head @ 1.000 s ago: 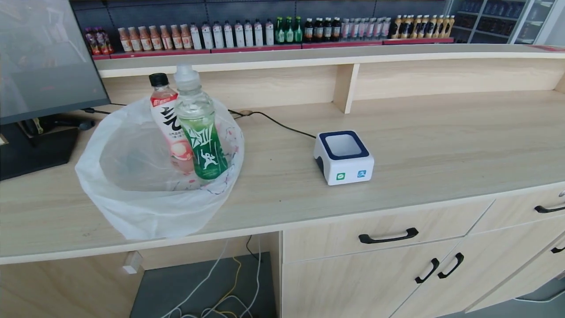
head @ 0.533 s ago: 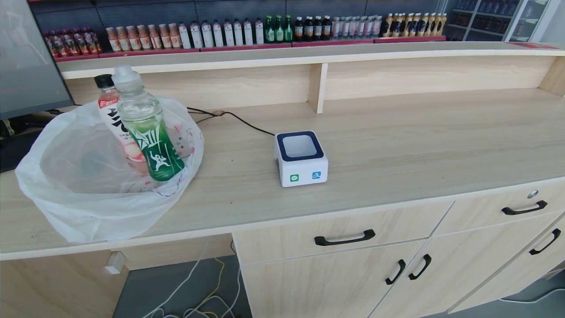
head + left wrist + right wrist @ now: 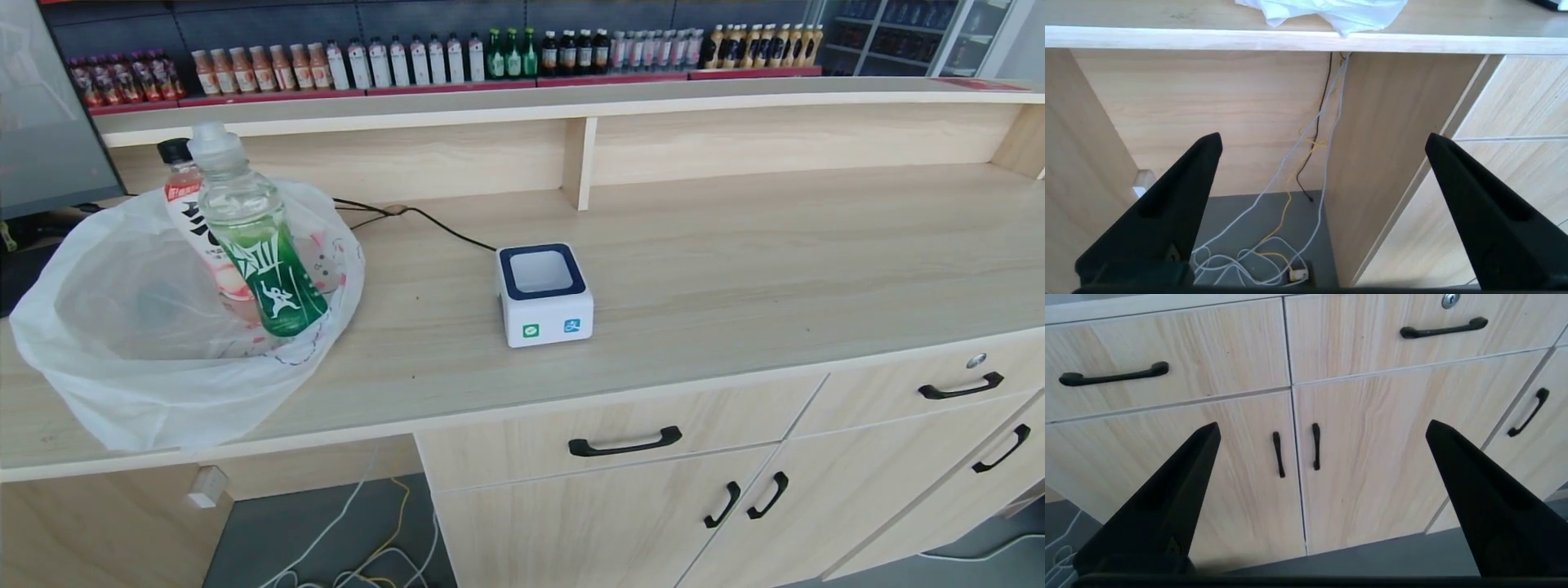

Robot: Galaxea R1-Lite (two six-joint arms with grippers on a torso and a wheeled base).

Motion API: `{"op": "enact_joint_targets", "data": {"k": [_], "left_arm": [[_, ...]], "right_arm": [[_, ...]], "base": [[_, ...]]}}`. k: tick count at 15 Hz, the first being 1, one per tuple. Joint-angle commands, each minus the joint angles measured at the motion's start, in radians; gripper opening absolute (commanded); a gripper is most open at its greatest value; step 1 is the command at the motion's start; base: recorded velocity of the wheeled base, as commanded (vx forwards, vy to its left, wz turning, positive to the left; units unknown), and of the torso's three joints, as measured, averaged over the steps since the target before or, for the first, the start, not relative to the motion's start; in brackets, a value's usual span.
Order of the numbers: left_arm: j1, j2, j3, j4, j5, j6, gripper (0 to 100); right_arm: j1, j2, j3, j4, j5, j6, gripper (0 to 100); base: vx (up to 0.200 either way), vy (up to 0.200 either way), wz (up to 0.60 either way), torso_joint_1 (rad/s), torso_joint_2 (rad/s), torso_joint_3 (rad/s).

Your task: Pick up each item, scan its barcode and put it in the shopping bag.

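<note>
Green bottle (image 3: 263,245) and pink bottle (image 3: 184,200) stood bagged; your left gripper (image 3: 1323,143) and right gripper (image 3: 1323,431) hung apart, so you needed only steer clear.

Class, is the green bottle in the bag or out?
In: the green bottle stands tilted inside the open bag.

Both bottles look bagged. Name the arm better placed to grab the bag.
Left, probably: the open left gripper hangs below the white plastic shopping bag; the open right gripper faces wooden cabinet doors.

A wooden counter (image 3: 735,269) with black-handled drawers (image 3: 506,445) fronts a back shelf of bottled drinks (image 3: 490,57), cables (image 3: 1325,106) hanging below.
</note>
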Motion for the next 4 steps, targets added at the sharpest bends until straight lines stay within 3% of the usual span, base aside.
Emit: {"op": "enact_joint_targets", "data": {"k": [1,4], "left_arm": [[0.001,0.0,0.0,0.0,0.0,0.0,100],[0.001,0.0,0.0,0.0,0.0,0.0,100]], "right_arm": [[0.001,0.001,0.0,0.0,0.0,0.001,100],[0.001,0.001,0.0,0.0,0.0,0.001,100]], "base": [[0.0,0.0,0.0,0.0,0.0,0.0],[0.0,0.0,0.0,0.0,0.0,0.0]]}}
